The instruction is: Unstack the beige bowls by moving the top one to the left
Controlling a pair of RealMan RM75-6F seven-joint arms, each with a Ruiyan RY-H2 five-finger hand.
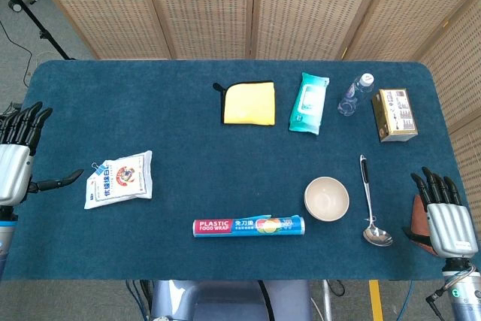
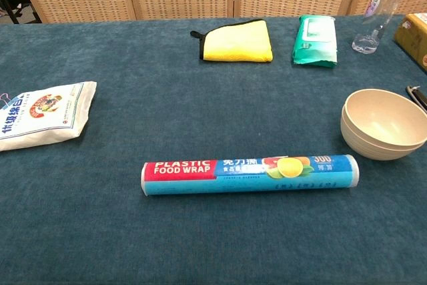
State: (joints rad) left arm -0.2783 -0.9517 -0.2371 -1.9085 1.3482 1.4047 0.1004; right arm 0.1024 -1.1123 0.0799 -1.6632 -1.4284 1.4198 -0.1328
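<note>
On the desk [image 1: 188, 133]: we see the beige bowls [image 1: 326, 198] nested as one stack at the right front, just behind the right end of the food wrap roll [image 1: 249, 226], with the ladle [image 1: 370, 204] lying just to their right.
Risk, both bowls lifting: we judge the nest looks tight in the chest view, so a pinch on the rim could carry the lower bowl up too, or drag the whole stack.
Risk, path left: we expect a low carry could clip the food wrap roll; the sugar bag [image 1: 119, 178] sits at the far left.
Risk, ladle: we think fingers coming in from the right may knock it.
Right hand [image 1: 442, 216]: resting at the desk's right edge, well apart from the bowls beyond the ladle, fingers extended, holding nothing.
Left hand [image 1: 18, 148]: at the far left edge, fingers spread, empty, well apart from the bowls.
</note>
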